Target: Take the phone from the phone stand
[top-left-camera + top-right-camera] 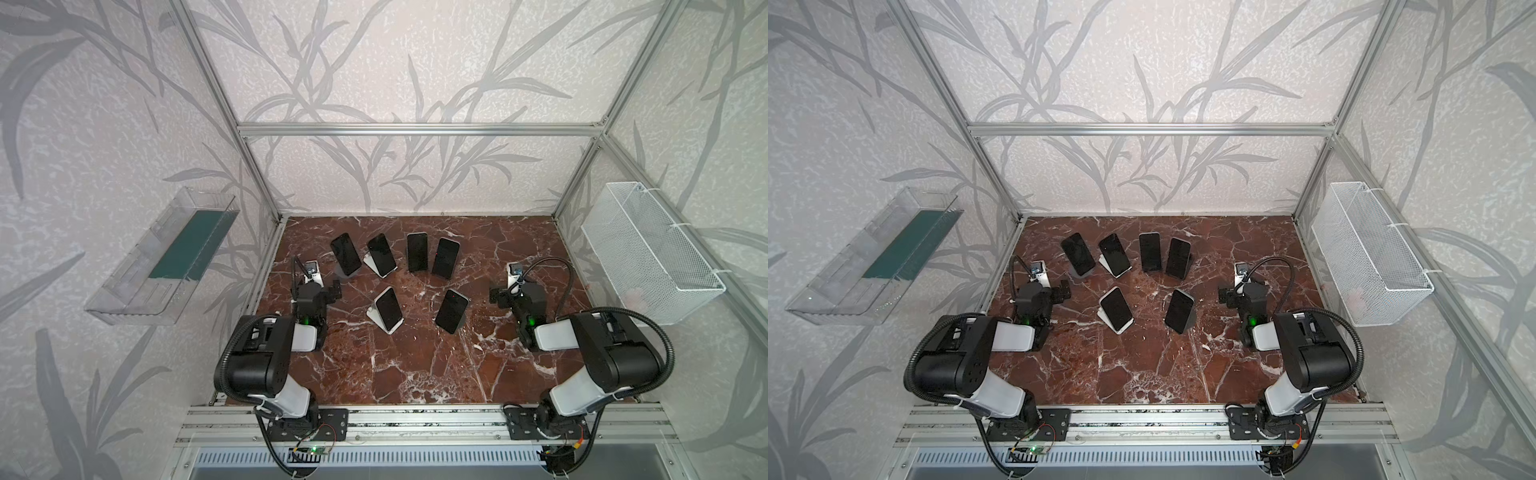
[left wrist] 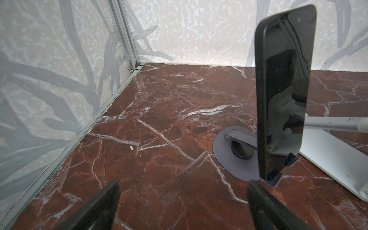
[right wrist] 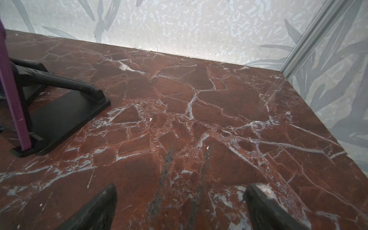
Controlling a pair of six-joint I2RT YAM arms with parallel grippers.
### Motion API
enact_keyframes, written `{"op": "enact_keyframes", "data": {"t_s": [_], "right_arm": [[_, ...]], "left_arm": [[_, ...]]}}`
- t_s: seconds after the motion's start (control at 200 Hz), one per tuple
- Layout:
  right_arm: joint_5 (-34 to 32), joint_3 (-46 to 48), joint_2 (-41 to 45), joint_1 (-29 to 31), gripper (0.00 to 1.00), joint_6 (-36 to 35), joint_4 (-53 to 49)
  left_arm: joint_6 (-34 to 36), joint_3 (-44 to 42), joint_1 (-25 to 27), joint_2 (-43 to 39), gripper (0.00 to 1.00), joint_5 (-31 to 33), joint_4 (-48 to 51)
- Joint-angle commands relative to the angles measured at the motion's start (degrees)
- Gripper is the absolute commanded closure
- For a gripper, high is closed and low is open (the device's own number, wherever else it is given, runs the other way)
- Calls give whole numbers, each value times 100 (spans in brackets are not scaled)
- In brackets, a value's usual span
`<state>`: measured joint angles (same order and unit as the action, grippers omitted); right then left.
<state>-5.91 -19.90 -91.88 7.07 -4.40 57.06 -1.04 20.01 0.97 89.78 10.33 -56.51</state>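
Several dark-screened phones lean on stands in two rows on the red marble table [image 1: 415,365], in both top views. The back-left phone [image 1: 345,254] [image 2: 284,89] rests on a grey round-based phone stand [image 2: 235,159], just ahead and to one side of my left gripper [image 2: 183,199]. That gripper is open and holds nothing. A purple-edged phone [image 3: 12,95] on a black stand [image 3: 59,117] shows in the right wrist view, well off to the side of my right gripper [image 3: 180,199]. This gripper is also open and empty, low over bare marble.
A silver stand [image 2: 334,151] sits right beside the grey one. Two nearer phones [image 1: 388,309] [image 1: 452,311] stand between the arms. A clear plastic bin [image 1: 162,257] hangs on the left wall and a white wire basket [image 1: 648,249] on the right. Aluminium frame posts edge the table.
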Motion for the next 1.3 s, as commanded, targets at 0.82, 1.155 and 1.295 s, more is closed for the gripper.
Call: {"op": "enact_keyframes", "data": {"t_s": [0.82,1.155,1.295], "right_arm": [[-569,50,14,277,1,-188,456],[-639,83,5,312,1,-214,528],[-648,92,4,322,1,-219,552]], "left_arm": [[100,38,-22,39,1,-75,-54],[98,38,-22,38,1,-75,-53],[96,36,-23,37,1,-75,-56]]}}
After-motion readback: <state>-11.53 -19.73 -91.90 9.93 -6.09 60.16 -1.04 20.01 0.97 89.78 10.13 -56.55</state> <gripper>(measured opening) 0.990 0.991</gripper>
